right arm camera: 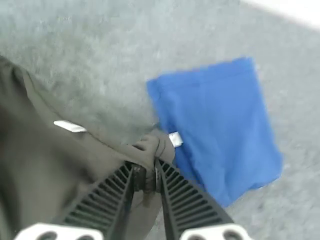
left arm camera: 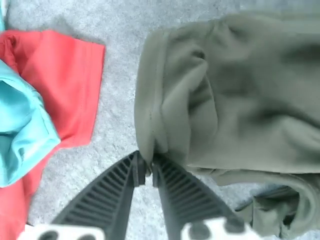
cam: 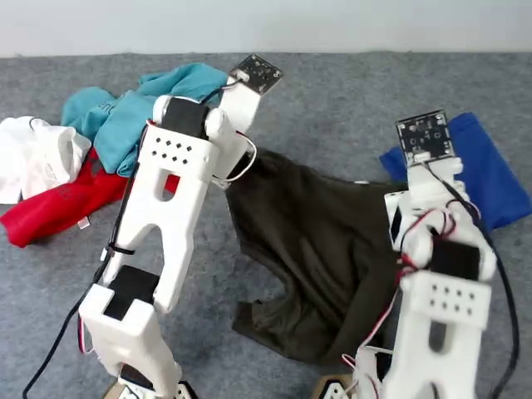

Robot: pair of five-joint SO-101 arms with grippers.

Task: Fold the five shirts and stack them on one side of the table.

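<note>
A dark olive shirt hangs stretched between the two arms over the middle of the grey table. My left gripper is shut on the shirt's left edge, and the cloth bunches away from its fingers. My right gripper is shut on a fold of the olive shirt near its white label. A folded blue shirt lies flat at the right; the same blue shirt sits just beyond the right gripper. Red, teal and white shirts lie crumpled at the back left.
The grey carpet-like table top is bare along the back middle and in front of the red shirt. The red shirt and teal shirt lie close to the left gripper. Both white arm bases stand at the near edge.
</note>
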